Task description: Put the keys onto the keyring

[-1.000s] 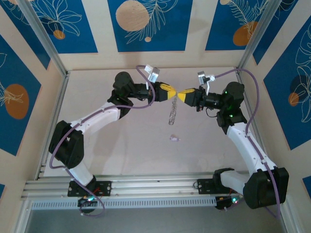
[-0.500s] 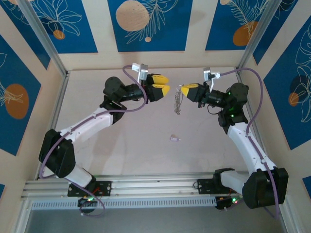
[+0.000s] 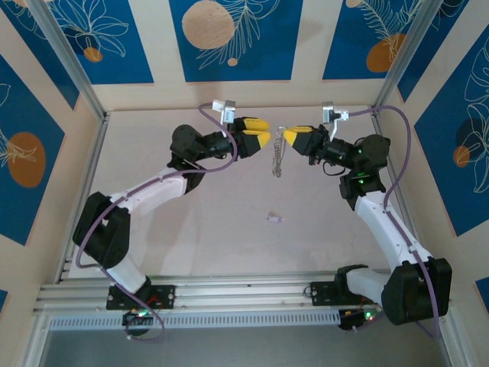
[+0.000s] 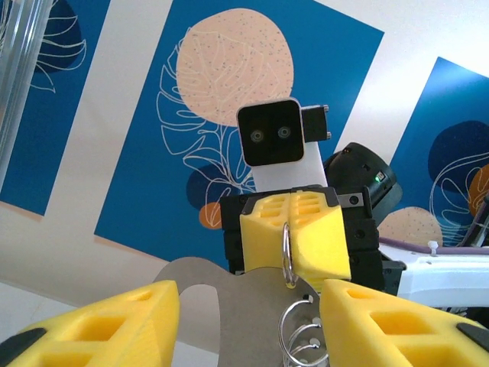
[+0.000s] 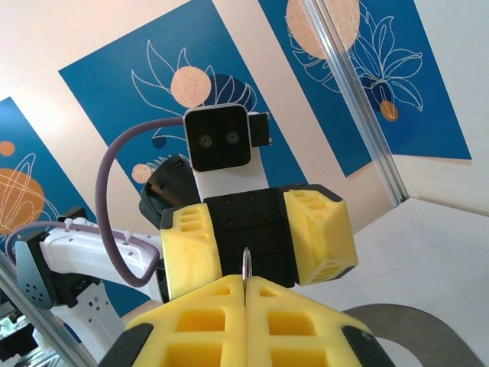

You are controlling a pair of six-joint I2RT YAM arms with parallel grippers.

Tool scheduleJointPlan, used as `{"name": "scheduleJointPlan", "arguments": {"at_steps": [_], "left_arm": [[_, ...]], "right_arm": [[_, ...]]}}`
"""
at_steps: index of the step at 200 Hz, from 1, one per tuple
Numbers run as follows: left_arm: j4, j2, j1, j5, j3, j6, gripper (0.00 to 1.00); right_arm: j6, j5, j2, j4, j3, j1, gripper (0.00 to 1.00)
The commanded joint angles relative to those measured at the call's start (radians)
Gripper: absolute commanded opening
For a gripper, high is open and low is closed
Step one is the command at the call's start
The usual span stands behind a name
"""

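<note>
Since a second ago the left fingers [image 3: 254, 141] have let go of the thin silvery metal keyring [image 3: 276, 159] and backed off a little to the left. The whole meet-up has also drifted toward the far wall. The keyring now dangles off the right fingers [image 3: 296, 136] alone, up in the air over the pale beige surface [image 3: 191, 237]. Its fringe of tiny silvery pieces hangs down in a string. The left wrist view shows a slim wire loop nipped between the two yellow right fingers, with coiled silvery bits below it. The right fingers are clamped tight on it. The left fingers are partly spread just beside the ring, holding nothing. One tiny pale key [image 3: 273, 218] with a lilac tint lies loose on the surface, nearer the arm bases.
</note>
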Motion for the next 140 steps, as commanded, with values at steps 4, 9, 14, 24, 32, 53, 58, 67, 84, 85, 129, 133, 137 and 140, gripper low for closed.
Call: {"name": "scheduleJointPlan", "arguments": {"at_steps": [4, 9, 14, 24, 32, 53, 58, 67, 84, 85, 129, 133, 137, 140], "left_arm": [[0.101, 0.016, -0.008, 0.008, 0.046, -0.034, 0.51], [0.105, 0.018, -0.010, 0.008, 0.048, -0.037, 0.51], [0.108, 0.020, -0.010, 0.006, 0.049, -0.038, 0.51], [0.111, 0.023, -0.010, 0.006, 0.052, -0.041, 0.51], [0.113, 0.025, -0.012, 0.009, 0.056, -0.042, 0.51], [0.114, 0.033, -0.013, 0.014, 0.066, -0.045, 0.49], [0.115, 0.034, -0.014, 0.016, 0.067, -0.045, 0.49], [0.114, 0.037, -0.014, 0.019, 0.073, -0.047, 0.48], [0.114, 0.044, -0.019, 0.020, 0.076, -0.048, 0.48], [0.114, 0.043, -0.020, 0.020, 0.077, -0.048, 0.48], [0.107, 0.047, -0.023, 0.018, 0.072, -0.043, 0.48], [0.108, 0.047, -0.024, 0.018, 0.072, -0.043, 0.48], [0.107, 0.047, -0.024, 0.018, 0.071, -0.044, 0.48], [0.107, 0.047, -0.026, 0.019, 0.071, -0.043, 0.48]], "right_arm": [[0.011, 0.034, 0.012, 0.056, 0.006, 0.017, 0.00], [0.011, 0.036, 0.015, 0.057, 0.006, 0.019, 0.00], [0.012, 0.035, 0.017, 0.058, 0.006, 0.021, 0.00], [0.011, 0.036, 0.022, 0.061, 0.006, 0.025, 0.00], [0.012, 0.037, 0.026, 0.062, 0.007, 0.027, 0.00], [0.013, 0.037, 0.032, 0.063, 0.010, 0.032, 0.00], [0.011, 0.038, 0.032, 0.065, 0.009, 0.032, 0.00], [0.011, 0.039, 0.033, 0.066, 0.009, 0.034, 0.00], [0.012, 0.042, 0.032, 0.065, 0.008, 0.034, 0.00], [0.012, 0.042, 0.032, 0.065, 0.008, 0.033, 0.00], [0.013, 0.042, 0.024, 0.063, 0.006, 0.033, 0.00], [0.012, 0.042, 0.024, 0.064, 0.008, 0.033, 0.00], [0.013, 0.041, 0.024, 0.063, 0.008, 0.034, 0.00], [0.012, 0.043, 0.025, 0.063, 0.008, 0.034, 0.00]]}}
